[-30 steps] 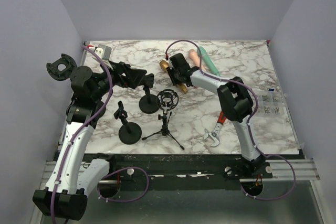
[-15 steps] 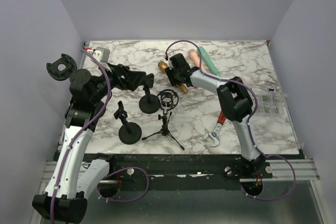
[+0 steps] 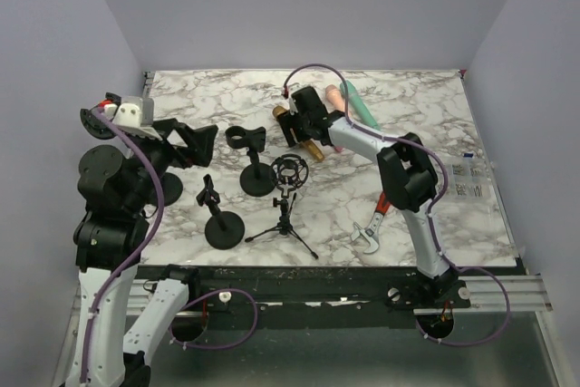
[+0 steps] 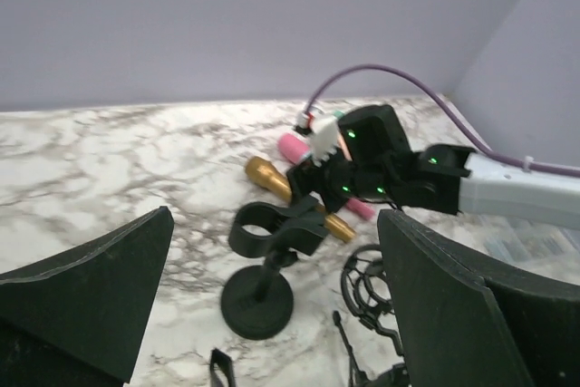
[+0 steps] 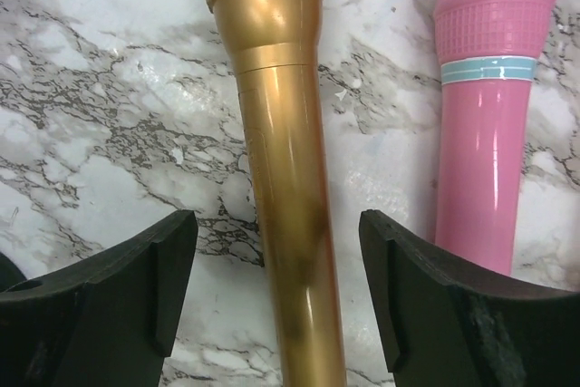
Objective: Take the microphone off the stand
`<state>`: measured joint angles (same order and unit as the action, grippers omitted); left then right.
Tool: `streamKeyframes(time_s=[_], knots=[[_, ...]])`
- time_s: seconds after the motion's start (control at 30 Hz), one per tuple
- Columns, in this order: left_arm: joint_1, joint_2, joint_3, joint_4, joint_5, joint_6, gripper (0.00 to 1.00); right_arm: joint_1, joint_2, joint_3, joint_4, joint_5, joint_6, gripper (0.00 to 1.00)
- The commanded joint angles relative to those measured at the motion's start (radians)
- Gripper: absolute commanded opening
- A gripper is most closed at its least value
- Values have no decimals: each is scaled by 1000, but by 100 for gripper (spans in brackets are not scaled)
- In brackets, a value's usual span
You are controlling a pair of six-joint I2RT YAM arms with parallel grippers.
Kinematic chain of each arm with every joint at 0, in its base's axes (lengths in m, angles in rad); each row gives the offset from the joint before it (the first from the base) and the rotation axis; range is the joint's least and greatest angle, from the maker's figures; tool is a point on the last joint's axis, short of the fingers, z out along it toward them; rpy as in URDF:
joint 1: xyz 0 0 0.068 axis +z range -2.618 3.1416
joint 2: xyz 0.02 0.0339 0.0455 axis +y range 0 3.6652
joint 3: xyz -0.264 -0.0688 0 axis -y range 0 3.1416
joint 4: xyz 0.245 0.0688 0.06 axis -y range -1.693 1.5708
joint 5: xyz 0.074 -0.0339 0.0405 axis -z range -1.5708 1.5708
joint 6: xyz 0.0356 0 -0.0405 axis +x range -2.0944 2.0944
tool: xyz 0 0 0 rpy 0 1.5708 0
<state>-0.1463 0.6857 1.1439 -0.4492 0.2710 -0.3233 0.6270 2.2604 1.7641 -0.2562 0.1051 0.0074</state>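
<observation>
Far across the desk [image 3: 435, 133], the gold microphone [image 5: 288, 188] lies flat between my spread right jaws, pink microphone [image 5: 489, 133] just beside; my left jaws hang spread by the left edge, off the stand [image 3: 256, 177].

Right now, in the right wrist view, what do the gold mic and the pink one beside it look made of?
Gold microphone: likely metal, or metallic-coated plastic; smooth satin sheen with soft reflections, mesh grille at the top. Pink microphone: probably glossy plastic; sharp highlight streak, moulded ribbed head.
</observation>
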Motion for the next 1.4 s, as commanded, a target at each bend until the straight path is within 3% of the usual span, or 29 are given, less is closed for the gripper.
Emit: streamKeyframes(time_s=[0.0, 0.1, 0.27, 0.53, 0.7, 0.97, 1.2, 1.37], knots=[[-3, -20, 117, -190, -263, 99, 99, 0, -101, 23, -46, 17, 43, 82], [-3, -40, 149, -217, -323, 95, 99, 0, -176, -11, -46, 23, 69, 89], [-1, 1, 234, -285, -470, 93, 98, 0, -319, -115, -33, -8, 166, 91], [51, 191, 347, -396, -570, -17, 98, 0, -609, -499, 170, -136, 236, 92], [106, 264, 321, -441, -638, -172, 87, 0, -770, -685, 292, -30, 258, 92], [247, 294, 223, -358, -583, -139, 60, -1, -980, -944, 569, 43, 290, 93], [300, 337, 181, -317, -593, -71, 50, -1, -984, -986, 620, 57, 284, 93], [317, 339, 151, -281, -641, -68, 49, -1, -969, -989, 629, 57, 281, 93]])
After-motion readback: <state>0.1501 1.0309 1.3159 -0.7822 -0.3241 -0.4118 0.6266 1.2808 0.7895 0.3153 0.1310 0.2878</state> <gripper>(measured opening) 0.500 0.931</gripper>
